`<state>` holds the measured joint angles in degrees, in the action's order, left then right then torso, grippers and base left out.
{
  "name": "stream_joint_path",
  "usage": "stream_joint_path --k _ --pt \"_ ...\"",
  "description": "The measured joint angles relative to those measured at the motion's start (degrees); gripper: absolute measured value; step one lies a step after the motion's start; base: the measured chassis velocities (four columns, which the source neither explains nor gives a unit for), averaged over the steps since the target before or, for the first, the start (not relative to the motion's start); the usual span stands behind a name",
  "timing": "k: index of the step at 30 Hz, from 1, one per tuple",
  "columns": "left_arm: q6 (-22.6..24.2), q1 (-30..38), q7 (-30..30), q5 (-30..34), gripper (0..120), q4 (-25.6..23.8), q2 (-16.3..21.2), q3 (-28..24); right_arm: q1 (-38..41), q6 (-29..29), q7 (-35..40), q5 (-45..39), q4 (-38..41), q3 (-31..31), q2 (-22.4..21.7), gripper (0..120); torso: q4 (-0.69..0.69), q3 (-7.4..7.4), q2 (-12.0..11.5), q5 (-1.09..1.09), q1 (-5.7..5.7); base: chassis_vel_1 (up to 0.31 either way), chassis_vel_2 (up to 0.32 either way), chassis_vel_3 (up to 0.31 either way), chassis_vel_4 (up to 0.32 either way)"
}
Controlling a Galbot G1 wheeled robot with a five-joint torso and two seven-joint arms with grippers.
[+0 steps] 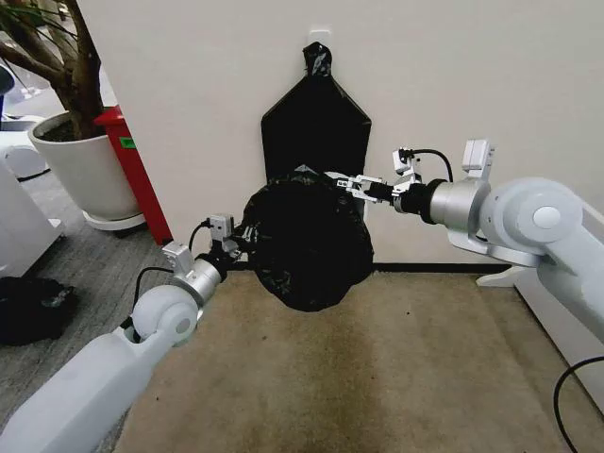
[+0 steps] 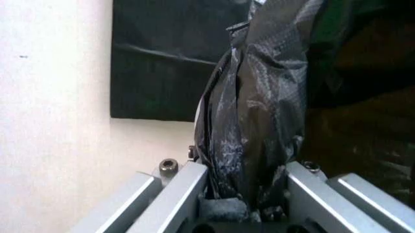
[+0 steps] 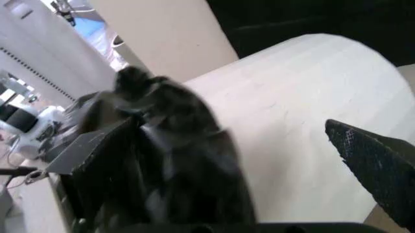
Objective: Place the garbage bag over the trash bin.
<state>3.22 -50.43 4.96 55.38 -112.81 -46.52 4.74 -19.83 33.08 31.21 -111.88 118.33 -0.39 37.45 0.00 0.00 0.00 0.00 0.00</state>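
With the garbage bag [image 1: 307, 241] between both arms, we are holding it in front of the wall-hung black bag bundle [image 1: 315, 118]. Our left gripper [image 1: 236, 243] is pinching the bag's near-left edge, jaws clamped on plastic. Our right gripper [image 1: 351, 184] is at the far-right edge, jaws open. The trash bin [image 3: 304, 126] is showing white beside that gripper.

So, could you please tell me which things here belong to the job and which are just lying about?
Job:
garbage bag
trash bin
left gripper
right gripper

Lying about:
black bag bundle on the wall
plant pot
red object
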Motion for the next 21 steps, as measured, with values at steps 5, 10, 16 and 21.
stream_joint_path --k 5,10,16,21 --pt "0.0 -0.3 -0.3 0.2 0 -0.8 0.1 0.0 0.0 -0.2 -0.1 1.2 -1.9 -0.1 0.3 100 0.00 0.00 0.0 0.00 0.00 0.000 0.000 0.000 0.000" --pt "0.0 -0.6 -0.7 0.3 0 -1.3 0.4 0.0 -0.1 -0.3 -0.8 2.2 -3.7 -0.2 0.3 100 0.00 0.00 0.0 0.00 0.00 0.000 0.000 0.000 0.000" --pt "-0.3 -0.9 -1.0 0.6 0 -1.8 0.6 0.1 -1.4 -0.7 -3.5 4.3 -5.9 -0.3 0.3 100 0.00 0.00 0.0 0.00 0.00 0.000 0.000 0.000 0.000" --pt "-0.4 -0.9 -1.1 1.3 0 -2.0 0.5 0.1 -2.7 -1.8 -6.7 5.9 -7.1 -0.3 0.1 100 0.00 0.00 0.0 0.01 0.00 0.000 0.000 0.000 0.000"
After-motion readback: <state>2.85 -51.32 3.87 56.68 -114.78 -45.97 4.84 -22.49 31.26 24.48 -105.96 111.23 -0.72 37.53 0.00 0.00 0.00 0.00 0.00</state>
